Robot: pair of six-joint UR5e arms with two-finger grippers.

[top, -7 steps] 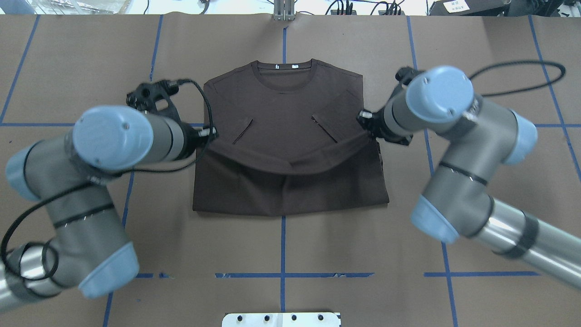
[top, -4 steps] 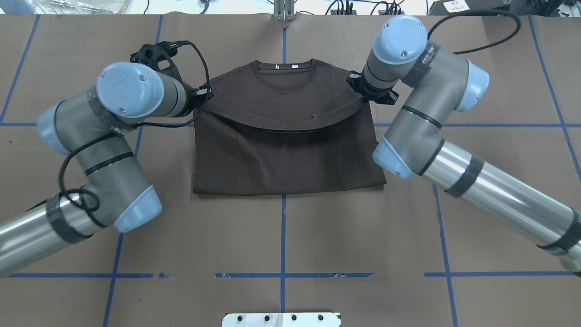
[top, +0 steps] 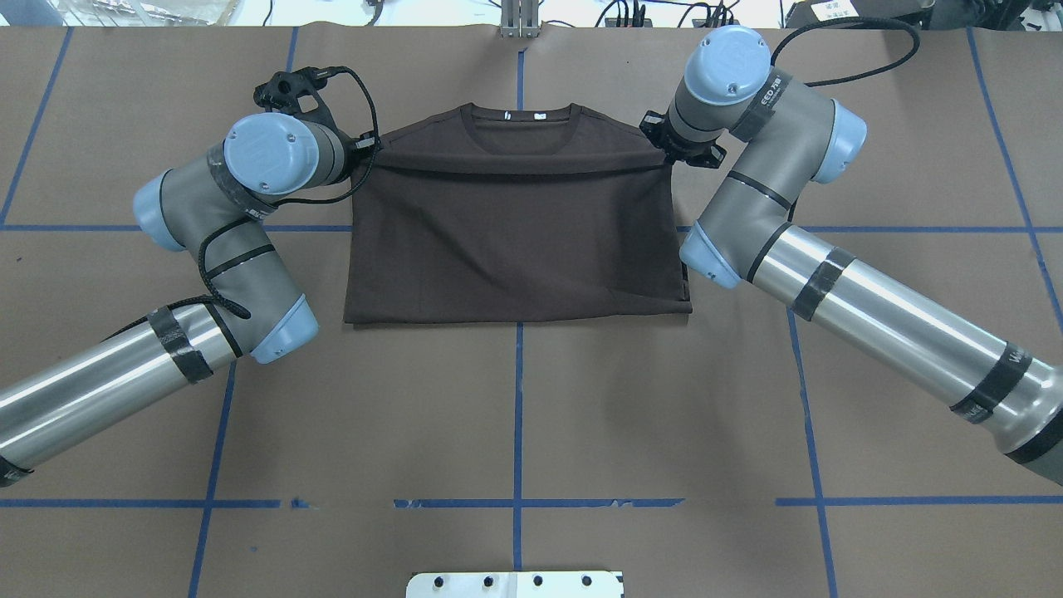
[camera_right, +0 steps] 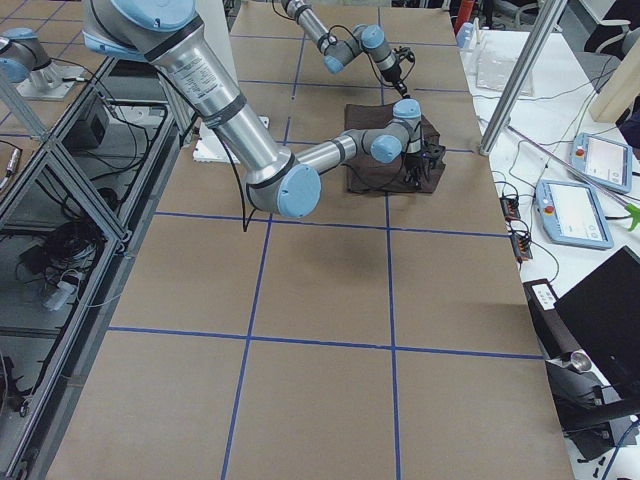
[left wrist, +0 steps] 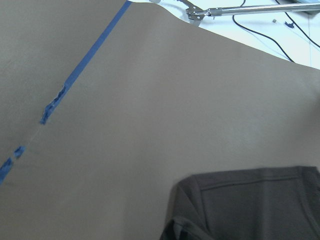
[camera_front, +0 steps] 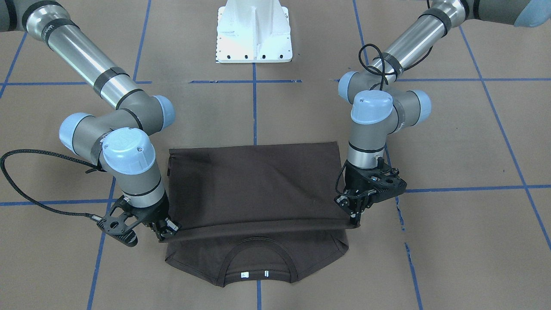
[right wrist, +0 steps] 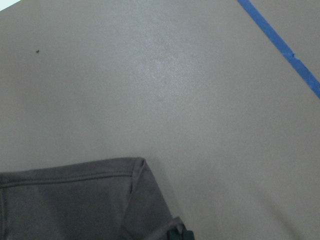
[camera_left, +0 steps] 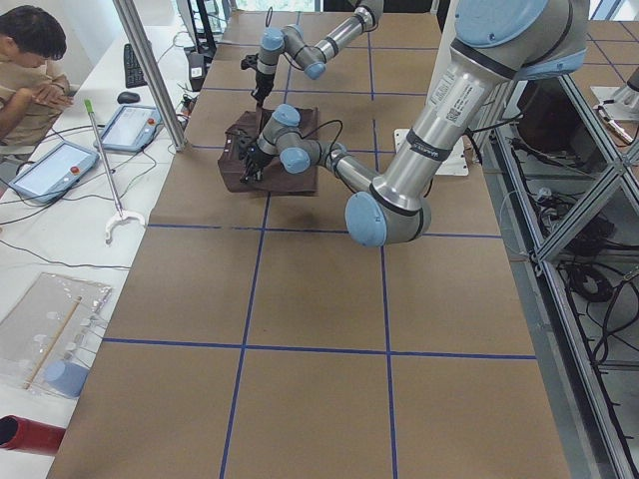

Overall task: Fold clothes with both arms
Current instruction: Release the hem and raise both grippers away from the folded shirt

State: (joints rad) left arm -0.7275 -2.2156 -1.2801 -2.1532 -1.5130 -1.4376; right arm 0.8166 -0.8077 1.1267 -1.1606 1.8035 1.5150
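Note:
The dark brown T-shirt [top: 515, 241] lies on the brown paper table, its collar [top: 519, 124] at the far side. Its lower half is folded up over the chest, and the hem is stretched taut just short of the collar. My left gripper [top: 365, 154] is shut on the hem's left corner, and my right gripper [top: 664, 149] is shut on its right corner. In the front-facing view the left gripper [camera_front: 353, 217] is at the right and the right gripper [camera_front: 165, 230] at the left, with the collar [camera_front: 258, 258] and its white labels showing below the hem. Both wrist views show a shirt shoulder [left wrist: 250, 205] [right wrist: 75, 200].
The white pedestal base [camera_front: 254, 34] stands at the robot's side of the table. Blue tape lines [top: 516, 415] cross the paper. A seated operator [camera_left: 30, 70], tablets [camera_left: 50, 165] and a metal pole [camera_left: 150, 70] are beyond the table's far edge.
Both grippers have carried the hem away from the robot, from mid-chest up to just below the collar. The fold at the near side has moved farther away and the hem has pulled straight.

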